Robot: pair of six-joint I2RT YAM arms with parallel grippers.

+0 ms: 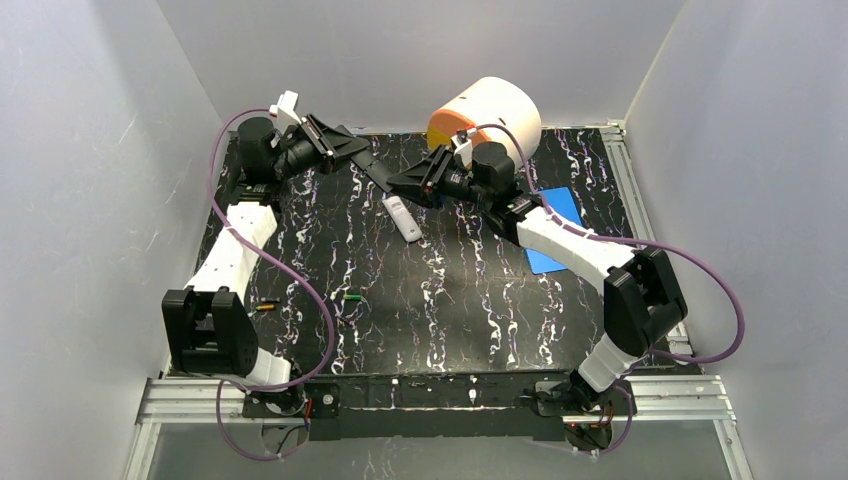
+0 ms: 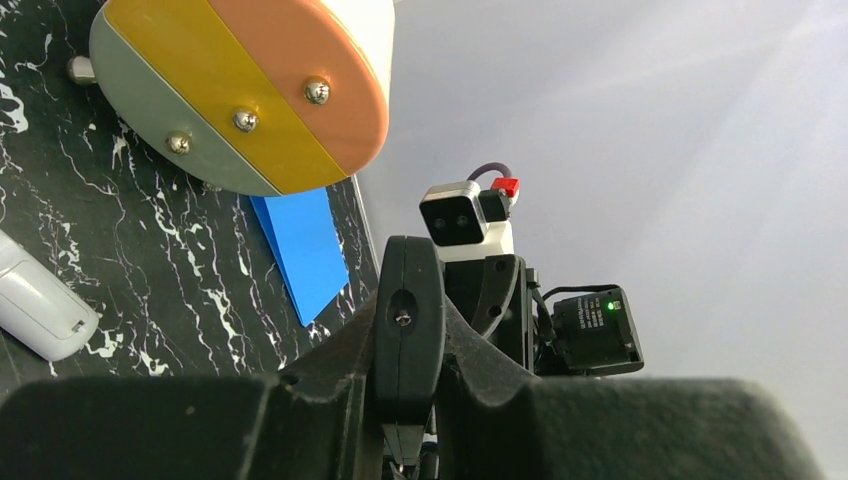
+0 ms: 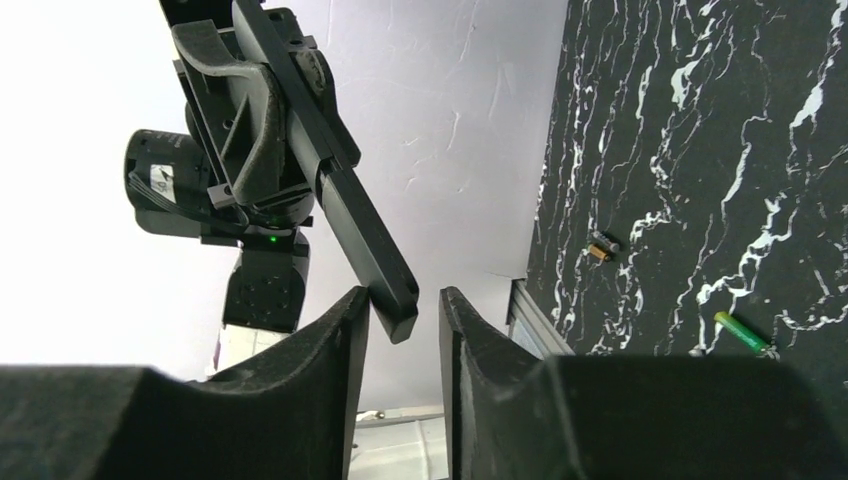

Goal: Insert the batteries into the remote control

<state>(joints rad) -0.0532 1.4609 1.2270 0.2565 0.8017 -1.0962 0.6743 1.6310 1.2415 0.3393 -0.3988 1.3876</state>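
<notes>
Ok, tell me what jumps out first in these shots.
The left hand grips a long black bar over the table's far middle, its free end between the right hand's parted fingers. Behind them lies a big white drum with an orange-and-yellow face, and a white remote rests on the table nearby.

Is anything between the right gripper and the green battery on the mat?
Yes. The white remote lies on the mat roughly between the right gripper and the green battery. That gripper also straddles the tip of the black remote that the left gripper holds.
</notes>
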